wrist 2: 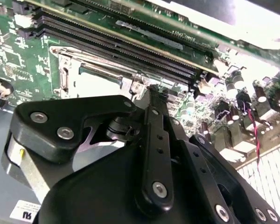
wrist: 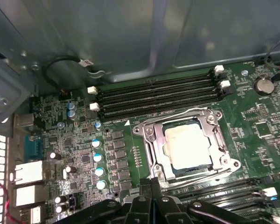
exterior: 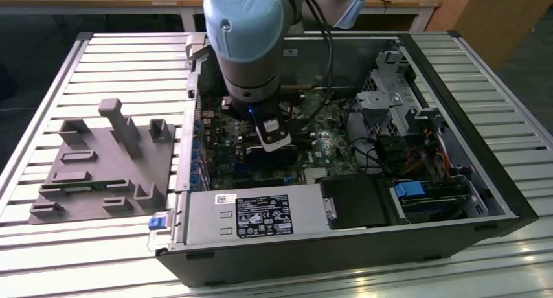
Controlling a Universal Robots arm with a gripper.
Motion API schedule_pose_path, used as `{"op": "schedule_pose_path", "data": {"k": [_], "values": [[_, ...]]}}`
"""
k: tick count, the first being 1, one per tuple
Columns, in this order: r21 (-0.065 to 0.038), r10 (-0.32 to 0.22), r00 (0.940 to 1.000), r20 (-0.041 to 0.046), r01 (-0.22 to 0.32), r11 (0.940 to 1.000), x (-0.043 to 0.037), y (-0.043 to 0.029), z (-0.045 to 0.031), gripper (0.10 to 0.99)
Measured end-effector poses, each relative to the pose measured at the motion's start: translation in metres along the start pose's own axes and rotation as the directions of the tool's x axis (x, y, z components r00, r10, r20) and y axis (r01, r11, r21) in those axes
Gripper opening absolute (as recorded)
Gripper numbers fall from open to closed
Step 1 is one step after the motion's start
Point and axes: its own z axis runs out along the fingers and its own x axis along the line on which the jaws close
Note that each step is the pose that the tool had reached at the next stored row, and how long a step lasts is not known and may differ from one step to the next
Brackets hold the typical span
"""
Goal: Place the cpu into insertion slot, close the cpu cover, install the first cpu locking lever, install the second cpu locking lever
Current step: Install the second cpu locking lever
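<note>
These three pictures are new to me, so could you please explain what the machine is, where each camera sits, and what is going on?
The grey-blue jointed robot arm reaches down into an open black desktop computer case that lies on its side on a slatted metal table. That picture is the exterior view, from a camera off the arm. The other two come from cameras riding near the arm's wrist.

In the first wrist view, the green motherboard carries the small square silvery-tan cpu, sitting in its black-framed insertion slot with the thin grey metal cpu cover closed around it. The black gripper hangs close beside the slot. On the exterior view's left lies a grey plastic fixture tray.
</note>
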Motion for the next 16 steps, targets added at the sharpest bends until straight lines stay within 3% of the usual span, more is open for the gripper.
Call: {"op": "schedule_pose_path", "data": {"k": [2, 6, 7, 16], "values": [[0.015, 0.0, 1.0, 0.0037, 0.0, 0.9999, 0.0, 0.001, -0.0023, 0.102], [0.077, -0.001, 0.9998, 0.0183, -0.001, 0.997, -0.0004, 0.0016, -0.0039, 0.102], [0.084, -0.001, 0.9998, 0.0201, -0.001, 0.9964, -0.001, 0.0017, -0.0039, 0.102], [0.086, 0.002, 0.9998, 0.0179, -0.004, 0.9963, -0.0211, 0.0059, -0.0022, 0.102]]}}
